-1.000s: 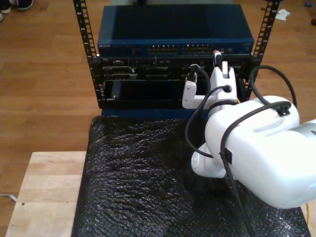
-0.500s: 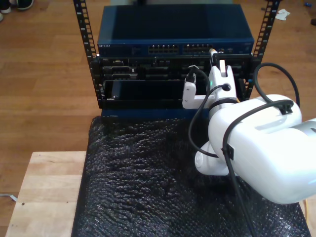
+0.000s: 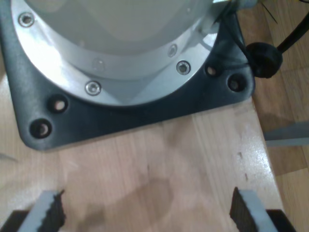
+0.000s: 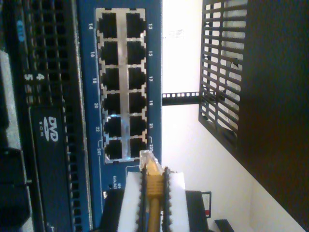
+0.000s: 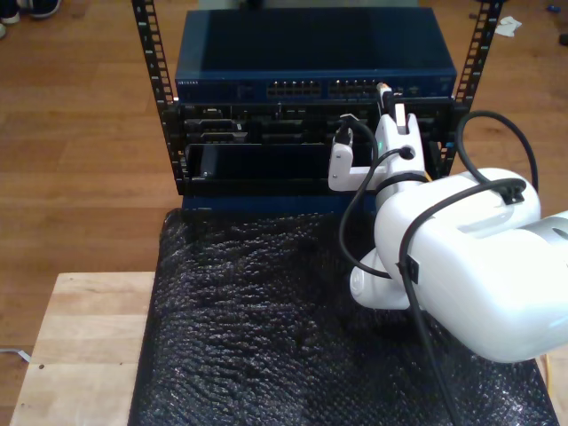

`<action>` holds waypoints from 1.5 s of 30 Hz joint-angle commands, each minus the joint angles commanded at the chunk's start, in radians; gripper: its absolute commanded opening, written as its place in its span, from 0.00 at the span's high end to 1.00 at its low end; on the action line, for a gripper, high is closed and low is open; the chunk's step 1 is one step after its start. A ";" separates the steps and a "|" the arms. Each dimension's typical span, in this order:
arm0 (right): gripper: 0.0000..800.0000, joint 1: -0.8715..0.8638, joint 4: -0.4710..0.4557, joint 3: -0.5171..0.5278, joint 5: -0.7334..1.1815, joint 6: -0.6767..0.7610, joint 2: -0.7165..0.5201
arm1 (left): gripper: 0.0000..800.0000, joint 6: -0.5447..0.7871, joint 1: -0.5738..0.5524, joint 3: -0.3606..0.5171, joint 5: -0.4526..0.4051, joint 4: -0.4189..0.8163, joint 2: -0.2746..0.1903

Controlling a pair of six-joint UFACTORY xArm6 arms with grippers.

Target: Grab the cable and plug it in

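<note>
While my second claw (image 4: 152,193) grips the cable (image 4: 152,186) by its plug, it has edged closer to the blue switch (image 4: 125,87); my first claw (image 3: 145,212) gapes above the tabletop (image 3: 193,159).

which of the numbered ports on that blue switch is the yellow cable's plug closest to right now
The port labelled 23 on the blue network switch, at the end of the port block. The yellow cable's clear plastic plug, held in my second end effector, sits just short of it; the others lie farther along.

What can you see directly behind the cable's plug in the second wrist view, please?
Behind the plug sits the blue switch with its block of empty numbered ports. My second gripper covers the cable and the panel beneath it.
</note>
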 joint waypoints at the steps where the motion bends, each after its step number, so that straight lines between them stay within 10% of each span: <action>1: 1.00 -0.002 -0.002 0.000 0.000 0.000 0.000 | 0.00 0.000 0.000 0.000 0.000 0.000 0.000; 45: 1.00 -0.003 -0.014 -0.051 0.000 0.003 0.044 | 0.00 0.000 0.000 0.000 0.000 0.000 0.000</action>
